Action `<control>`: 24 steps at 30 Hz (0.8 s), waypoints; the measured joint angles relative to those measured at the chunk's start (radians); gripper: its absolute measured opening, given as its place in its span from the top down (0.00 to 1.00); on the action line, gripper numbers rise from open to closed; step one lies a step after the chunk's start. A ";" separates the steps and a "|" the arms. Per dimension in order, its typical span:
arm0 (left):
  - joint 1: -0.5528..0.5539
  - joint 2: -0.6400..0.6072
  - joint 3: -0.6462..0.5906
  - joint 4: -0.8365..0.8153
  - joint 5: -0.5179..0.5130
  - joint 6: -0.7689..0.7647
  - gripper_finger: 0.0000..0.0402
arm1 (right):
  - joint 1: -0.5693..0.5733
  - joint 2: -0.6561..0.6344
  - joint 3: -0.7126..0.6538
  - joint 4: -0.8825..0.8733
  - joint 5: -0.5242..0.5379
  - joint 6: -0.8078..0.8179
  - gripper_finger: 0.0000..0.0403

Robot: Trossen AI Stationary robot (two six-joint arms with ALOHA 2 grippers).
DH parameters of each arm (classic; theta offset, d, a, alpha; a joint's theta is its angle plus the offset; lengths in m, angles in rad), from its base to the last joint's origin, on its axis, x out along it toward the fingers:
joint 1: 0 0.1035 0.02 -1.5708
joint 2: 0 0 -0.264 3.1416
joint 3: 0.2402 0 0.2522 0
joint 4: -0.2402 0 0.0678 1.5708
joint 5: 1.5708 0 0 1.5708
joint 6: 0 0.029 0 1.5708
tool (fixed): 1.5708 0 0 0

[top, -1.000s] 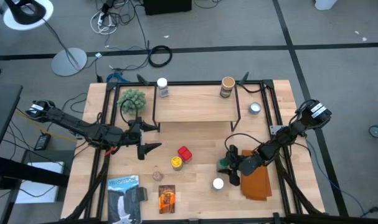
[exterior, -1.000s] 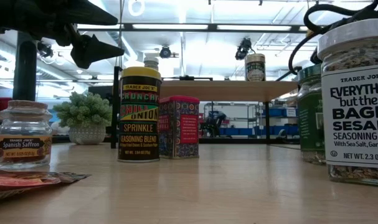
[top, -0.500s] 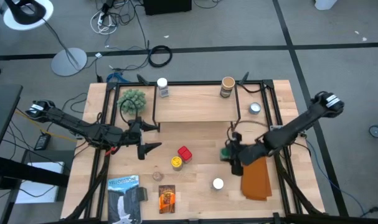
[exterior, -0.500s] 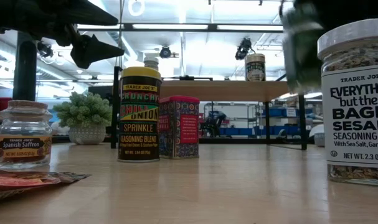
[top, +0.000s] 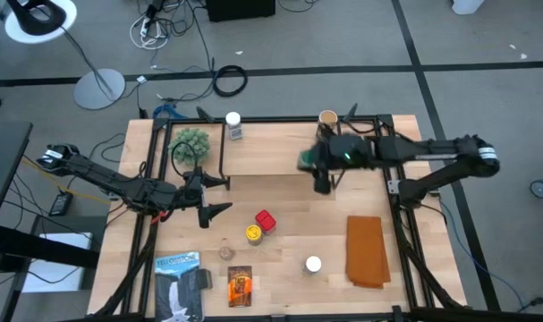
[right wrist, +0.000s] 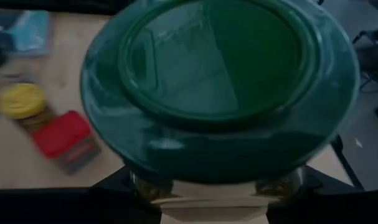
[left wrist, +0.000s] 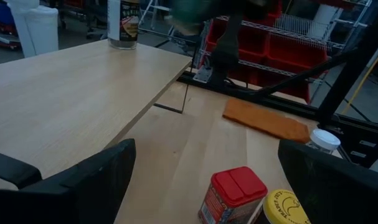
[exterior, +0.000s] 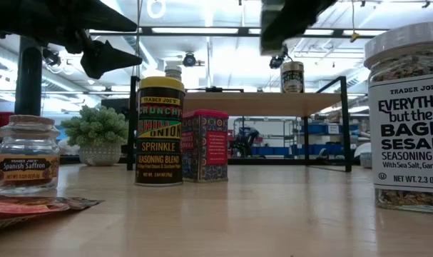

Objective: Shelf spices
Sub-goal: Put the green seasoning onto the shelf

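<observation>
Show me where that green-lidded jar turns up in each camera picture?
High view: green-lidded jar over the shelf, right part.
Low view: cannot tell; only a dark blur at top.
Left wrist view: blurred green at top.
Right wrist view: lid fills the picture.
Shared landmark: red box.

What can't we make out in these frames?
- Green-lidded jar: label hidden by its own lid in the right wrist view; blurred in the high view.
- Right end effector: fingers mostly hidden behind the jar.
- Bagel seasoning jar: cut off by the low view's edge.
- Orange-brown packet: print too small in the high view.
</observation>
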 joint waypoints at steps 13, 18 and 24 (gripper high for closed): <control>0.000 0.000 0.000 0.000 0.000 0.000 0.01 | -0.314 0.275 0.095 0.117 -0.259 -0.088 0.51; 0.000 0.000 0.000 0.000 0.000 0.000 0.01 | -0.364 0.342 0.095 0.164 -0.279 -0.082 0.51; 0.000 0.000 0.000 0.000 0.000 0.000 0.01 | -0.390 0.358 0.095 0.200 -0.291 -0.079 0.50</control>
